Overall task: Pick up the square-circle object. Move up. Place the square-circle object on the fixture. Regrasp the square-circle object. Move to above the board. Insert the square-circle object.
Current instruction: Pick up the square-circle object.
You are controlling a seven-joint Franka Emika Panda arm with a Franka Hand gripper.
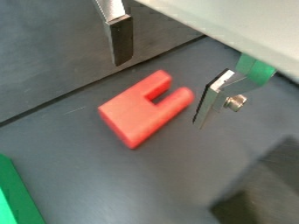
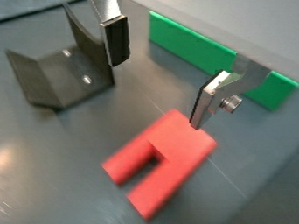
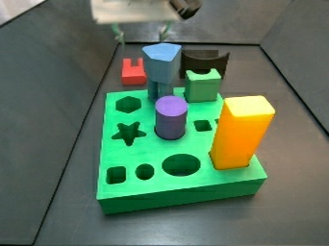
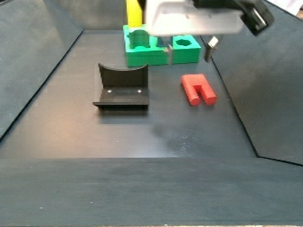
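Observation:
The square-circle object [image 1: 135,112] is a small red block with a slot between two prongs. It lies flat on the dark floor, and shows in both side views [image 3: 133,69] [image 4: 198,90] and in a wrist view [image 2: 158,162]. My gripper [image 1: 162,92] hangs open and empty just above it, with one finger on each side of it and touching nothing [image 2: 159,93]. In a side view the gripper [image 4: 204,40] is over the red piece's far end. The fixture [image 4: 122,89], a dark U-shaped bracket, stands beside it [image 2: 59,74]. The green board [image 3: 129,163] lies beyond [image 4: 148,53].
On the board stand a purple cylinder [image 3: 171,117], an orange block [image 3: 241,130], a blue pentagonal peg [image 3: 161,60] and a green cube [image 3: 202,85]. Dark sloping walls ring the floor.

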